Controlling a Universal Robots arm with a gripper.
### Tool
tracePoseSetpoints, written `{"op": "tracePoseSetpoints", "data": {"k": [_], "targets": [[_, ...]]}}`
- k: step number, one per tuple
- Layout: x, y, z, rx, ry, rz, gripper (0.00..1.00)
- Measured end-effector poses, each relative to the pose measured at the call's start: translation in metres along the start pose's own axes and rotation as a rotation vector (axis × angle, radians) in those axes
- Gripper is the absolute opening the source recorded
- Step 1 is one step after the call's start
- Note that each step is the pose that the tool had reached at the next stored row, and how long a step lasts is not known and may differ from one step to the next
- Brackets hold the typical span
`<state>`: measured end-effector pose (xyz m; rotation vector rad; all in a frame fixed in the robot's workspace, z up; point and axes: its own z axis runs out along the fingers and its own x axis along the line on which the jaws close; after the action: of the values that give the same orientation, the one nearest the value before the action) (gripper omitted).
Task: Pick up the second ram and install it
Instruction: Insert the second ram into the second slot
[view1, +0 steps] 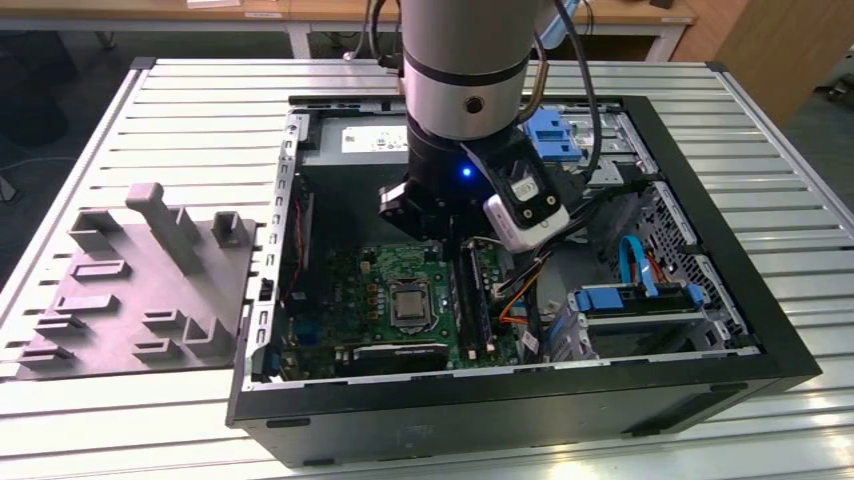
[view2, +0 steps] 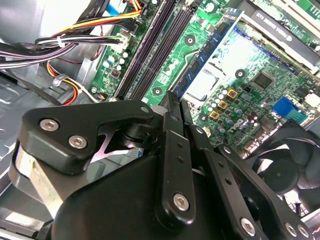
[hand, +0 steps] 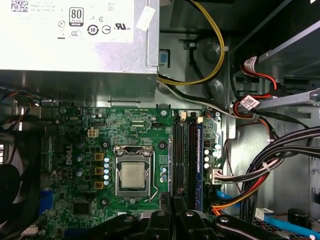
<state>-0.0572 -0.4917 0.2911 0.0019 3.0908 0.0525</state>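
Now, in the exterior view, the arm (view1: 461, 70) is hanging over the open case (view1: 787, 360) on a slatted table (view1: 174, 110), fixture tray (view1: 134, 290) sitting at nine o'clock. In the second wrist view, the gripper (view2: 173, 97) is clamping the second ram (view2: 205, 52) above the motherboard (view2: 250, 85). In the first wrist view, cables (hand: 260, 170) are crowding the memory slots (hand: 182, 160); any tilt, I'd say, is risking a jam.

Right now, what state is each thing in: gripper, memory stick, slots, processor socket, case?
gripper: shut on the second ram.
second ram: held above the board, unseated, parallel to the slots.
memory slots: the black ones look empty.
processor socket: closed over its chip, no cooler.
computer case: lying flat, side open.
wrist light: lit blue.
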Motion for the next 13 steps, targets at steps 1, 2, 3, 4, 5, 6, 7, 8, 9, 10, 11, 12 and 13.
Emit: {"op": "tracePoseSetpoints", "data": {"k": [1,2,3,4,5,6,7,8,9,10,11,12,13], "targets": [[-0.0001,0.0000,0.0002,0.0000,0.0000,0.000,0.13],[-0.0002,0.0000,0.0003,0.0001,0.0000,0.000,0.13],[-0.0003,0.0000,0.0005,0.0001,0.0000,0.000,0.13],[-0.0005,-0.0001,0.0007,0.0002,0.0000,0.000,0.13],[-0.0008,0.0000,0.0010,0.0001,0.0000,0.000,0.13],[-0.0012,-0.0001,0.0014,0.0000,0.0000,0.000,0.13],[-0.0018,-0.0001,0.0018,0.0000,0.0000,0.000,0.13],[-0.0026,-0.0001,0.0022,0.0001,0.0000,0.000,0.13],[-0.0035,-0.0001,0.0028,0.0000,0.0000,0.000,0.13],[-0.0043,-0.0002,0.0036,0.0000,0.0000,0.000,0.13],[-0.0053,-0.0002,0.0044,0.0000,0.0000,0.000,0.13],[-0.0063,-0.0002,0.0051,0.0001,0.0000,0.000,0.13],[-0.0071,-0.0002,0.0058,0.0001,0.0000,0.000,0.13]]}}
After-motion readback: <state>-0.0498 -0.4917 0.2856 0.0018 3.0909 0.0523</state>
